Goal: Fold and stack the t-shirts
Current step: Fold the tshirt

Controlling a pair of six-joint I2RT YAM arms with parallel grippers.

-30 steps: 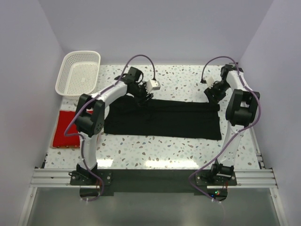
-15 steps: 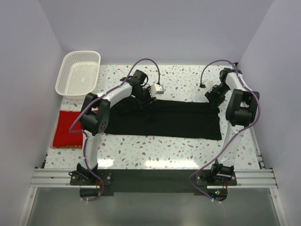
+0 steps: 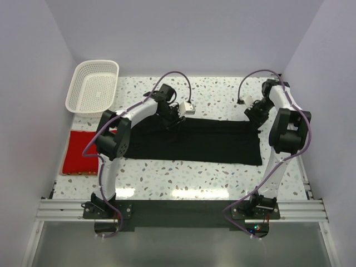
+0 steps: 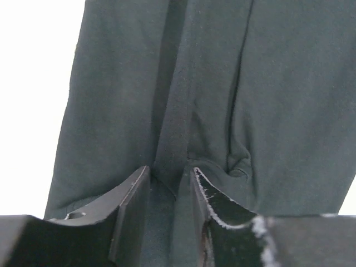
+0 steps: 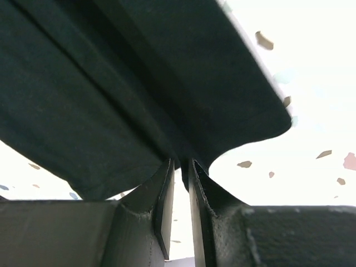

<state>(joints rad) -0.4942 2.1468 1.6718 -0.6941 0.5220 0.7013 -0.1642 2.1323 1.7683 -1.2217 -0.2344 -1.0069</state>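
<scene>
We're pinching the limp, light black t-shirt (image 3: 211, 142) along its far edge, right gripper (image 5: 181, 164) clamped narrow on cloth, left gripper part open over it, so expect sag.

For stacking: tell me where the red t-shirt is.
Top view: the red t-shirt lies at the table's left edge, nearer than the white basket, left of the black t-shirt.

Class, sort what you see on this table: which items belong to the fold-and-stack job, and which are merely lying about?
Part of the job:
black t-shirt, laid across the middle
red t-shirt, folded, at the left edge

Lying about:
white lattice basket, in the far left corner
</scene>
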